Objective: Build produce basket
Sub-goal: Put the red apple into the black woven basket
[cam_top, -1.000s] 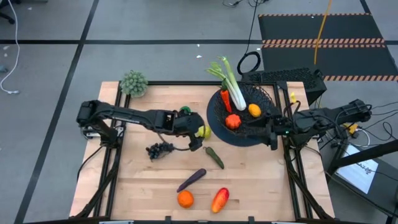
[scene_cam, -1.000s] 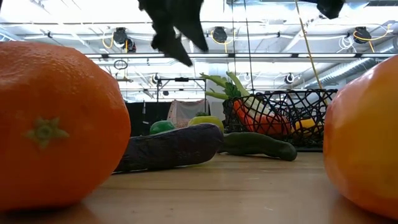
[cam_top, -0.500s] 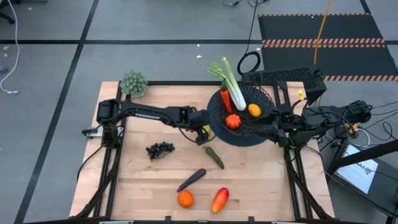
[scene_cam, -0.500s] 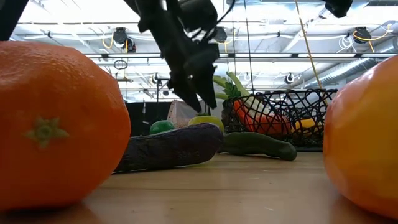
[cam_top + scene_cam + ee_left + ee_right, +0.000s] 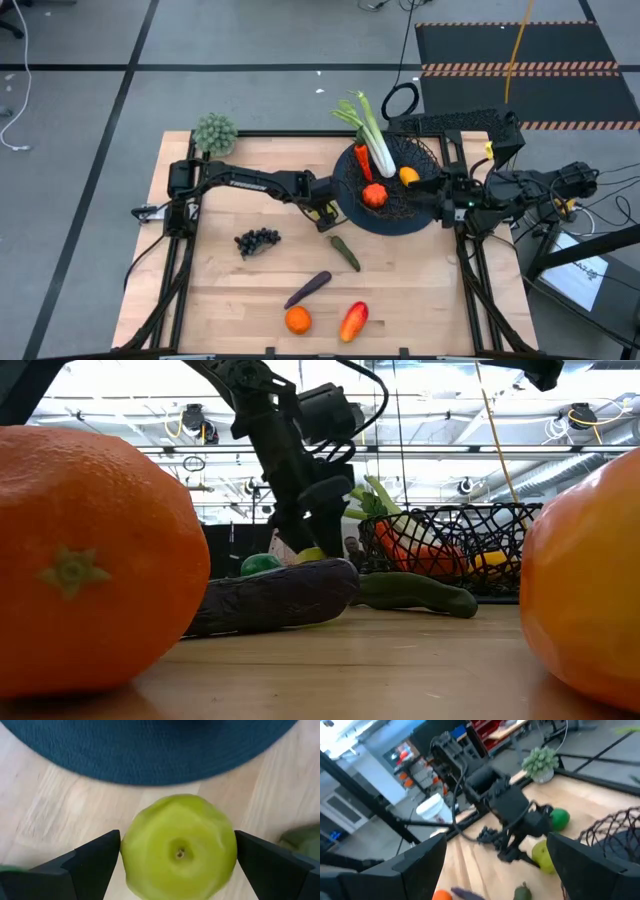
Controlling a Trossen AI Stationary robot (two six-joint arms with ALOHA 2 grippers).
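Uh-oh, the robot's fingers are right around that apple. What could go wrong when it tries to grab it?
The left gripper has its open fingers on both sides of the round yellow-green toy apple. Being round, it might squirt out and roll across the wooden table as they close. It also sits right beside the dark blue round mat under the black wire basket, so lifting could bump the basket's rim.

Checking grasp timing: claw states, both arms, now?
Left claw: open, fingers either side of the yellow-green apple, not closed on it.
Right claw: open, holding nothing, by the basket.
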